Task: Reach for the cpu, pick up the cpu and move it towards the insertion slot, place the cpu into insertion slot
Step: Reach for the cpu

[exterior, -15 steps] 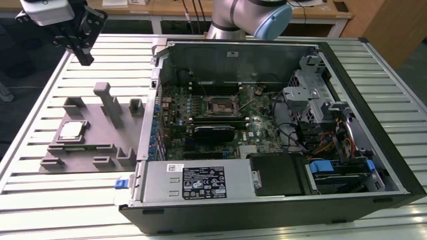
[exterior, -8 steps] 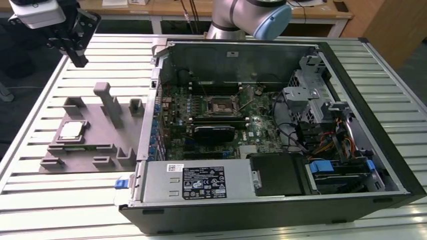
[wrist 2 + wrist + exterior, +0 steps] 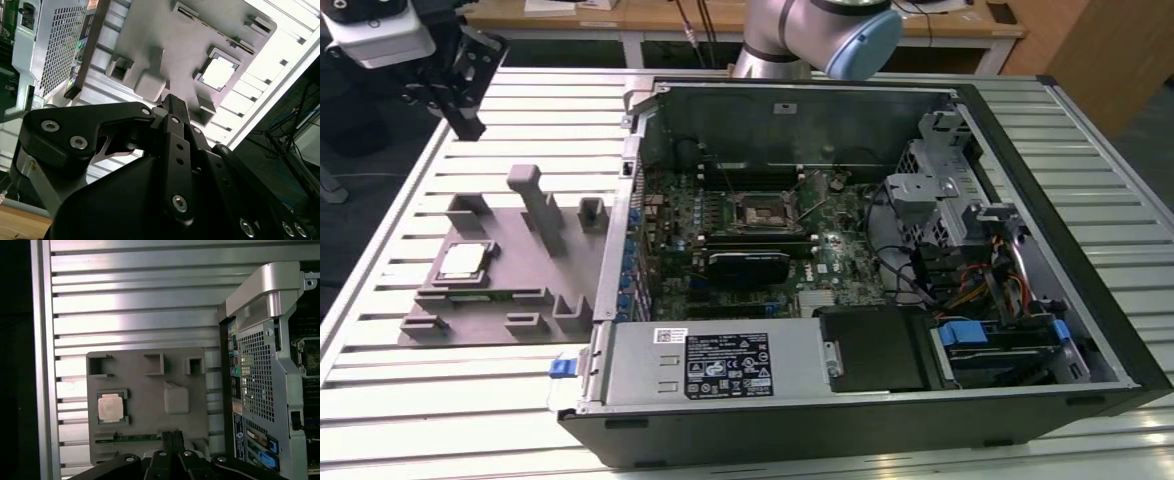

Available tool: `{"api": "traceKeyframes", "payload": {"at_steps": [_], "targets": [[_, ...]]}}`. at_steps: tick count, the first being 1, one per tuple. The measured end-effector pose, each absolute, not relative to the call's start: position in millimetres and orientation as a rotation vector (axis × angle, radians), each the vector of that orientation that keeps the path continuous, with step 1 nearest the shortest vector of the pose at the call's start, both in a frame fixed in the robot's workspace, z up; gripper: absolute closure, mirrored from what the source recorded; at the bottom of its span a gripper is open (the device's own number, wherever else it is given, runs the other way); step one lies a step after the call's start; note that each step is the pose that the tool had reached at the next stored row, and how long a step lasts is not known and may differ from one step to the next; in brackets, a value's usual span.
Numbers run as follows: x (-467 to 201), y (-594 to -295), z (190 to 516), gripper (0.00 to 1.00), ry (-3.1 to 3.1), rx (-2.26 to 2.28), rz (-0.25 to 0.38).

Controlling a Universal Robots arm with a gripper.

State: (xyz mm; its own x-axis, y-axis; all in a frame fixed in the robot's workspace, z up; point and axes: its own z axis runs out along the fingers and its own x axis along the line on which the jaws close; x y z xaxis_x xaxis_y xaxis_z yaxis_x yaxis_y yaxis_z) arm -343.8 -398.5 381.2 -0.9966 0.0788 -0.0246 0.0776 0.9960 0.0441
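A slatted silver metal table (image 3: 440, 400) carries a large open black and grey computer case (image 3: 854, 440) lying on its side, its green motherboard exposed. On the exterior view's left of the case, just beside it, sits a flat grey moulded fixture block (image 3: 520, 270) with raised posts and recesses. The black jointed pincer (image 3: 467, 125) hangs in the air at the far left, well apart from the block. In the first wrist view its fingertips (image 3: 166, 436) sit pressed together with nothing between them. The insertion slot (image 3: 758, 212), a square silvery-framed socket with a dark centre, lies mid-motherboard. The cpu (image 3: 463, 262), a small square silvery chip, rests in a recess on the block's left part.
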Motion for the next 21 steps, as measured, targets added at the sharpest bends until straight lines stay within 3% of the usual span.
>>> {"api": "traceKeyframes", "payload": {"at_steps": [21], "targets": [[-368.7, -397.0, 359.6, 0.89, 3.112, 0.122, 0.067]]}}
